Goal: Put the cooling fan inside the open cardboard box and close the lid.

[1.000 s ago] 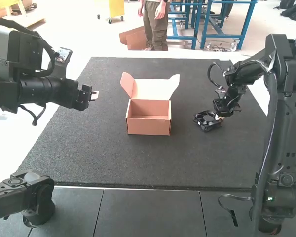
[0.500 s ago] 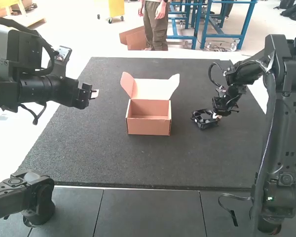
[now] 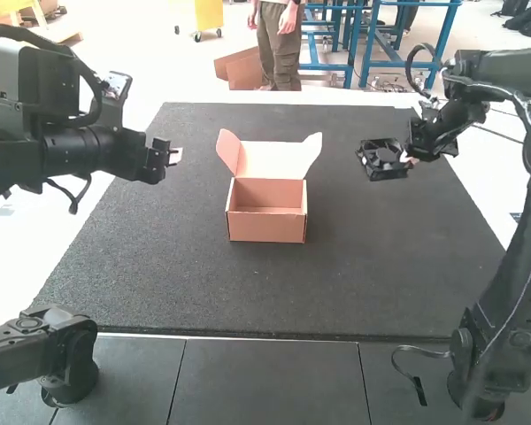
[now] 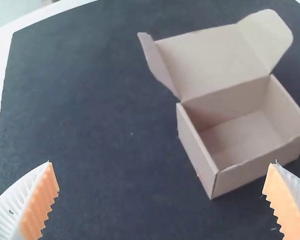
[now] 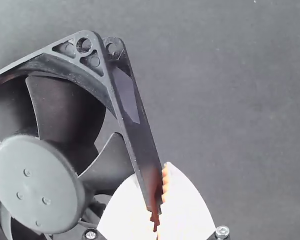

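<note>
Right jaws are clamped on one side wall of the cooling fan (image 5: 50,150), orange pad biting the frame edge. The fan hangs from that edge, blades and hub facing the wrist camera. In the high view it is held up to the right of the cardboard box (image 3: 266,212), well apart from it. It looks clear of the surface, though height is hard to judge from this angle.

Left jaws are apart and hold nothing, hovering left of the box and pointed toward it. In the left wrist view the box sits between the two ribbed fingers (image 4: 37,200).

The box stands upright near the middle of the black mat (image 3: 159,257). It is empty inside, with the lid (image 3: 270,158) folded back and up at the far side and the side tabs out.

Progress: grasp and lift look done. Still to do: carry the fan over the opening, lower and release it inside, then fold the lid down and tuck it. Roughly a third through, by my judgement. The left arm looks well placed to steady the box or take the lid.
</note>
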Controlling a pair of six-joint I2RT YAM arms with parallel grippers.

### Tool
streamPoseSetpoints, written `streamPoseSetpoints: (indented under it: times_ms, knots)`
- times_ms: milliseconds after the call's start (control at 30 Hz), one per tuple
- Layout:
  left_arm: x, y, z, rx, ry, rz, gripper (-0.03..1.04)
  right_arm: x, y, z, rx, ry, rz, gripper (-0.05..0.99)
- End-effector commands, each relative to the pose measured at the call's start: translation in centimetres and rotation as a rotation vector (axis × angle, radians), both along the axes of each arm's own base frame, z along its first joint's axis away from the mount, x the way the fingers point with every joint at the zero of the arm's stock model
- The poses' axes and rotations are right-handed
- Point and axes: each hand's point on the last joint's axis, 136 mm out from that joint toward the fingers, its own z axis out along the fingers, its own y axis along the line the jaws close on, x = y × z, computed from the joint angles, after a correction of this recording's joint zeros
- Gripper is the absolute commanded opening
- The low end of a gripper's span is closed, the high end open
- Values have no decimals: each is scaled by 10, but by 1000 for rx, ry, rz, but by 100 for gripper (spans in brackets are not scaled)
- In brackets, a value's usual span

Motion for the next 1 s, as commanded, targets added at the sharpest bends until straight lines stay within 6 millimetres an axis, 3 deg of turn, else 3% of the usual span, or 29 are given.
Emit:
streamPoseSetpoints:
  times_ms: [0,200,267,367,600,833,967]
  knots:
    - [5,-4,-2,-3,3,-7,97,-24,17,30,97,-29,27,-2]
    - [14,-11,-6,9,6,-25,97,-65,39,57,242,-20,-46,-2]
    - [15,-14,-7,11,9,-32,97,-78,58,70,316,-16,-42,-2]
    - [15,-16,-8,12,10,-41,97,-91,79,73,363,24,-135,-1]
    - [14,-20,-10,12,15,-53,97,-111,145,62,388,65,-167,-1]
    - [6,-18,-19,30,57,-60,97,-135,193,38,363,167,-97,-1]
    - [3,-18,-21,29,69,-68,97,-132,207,23,315,178,-92,-1]
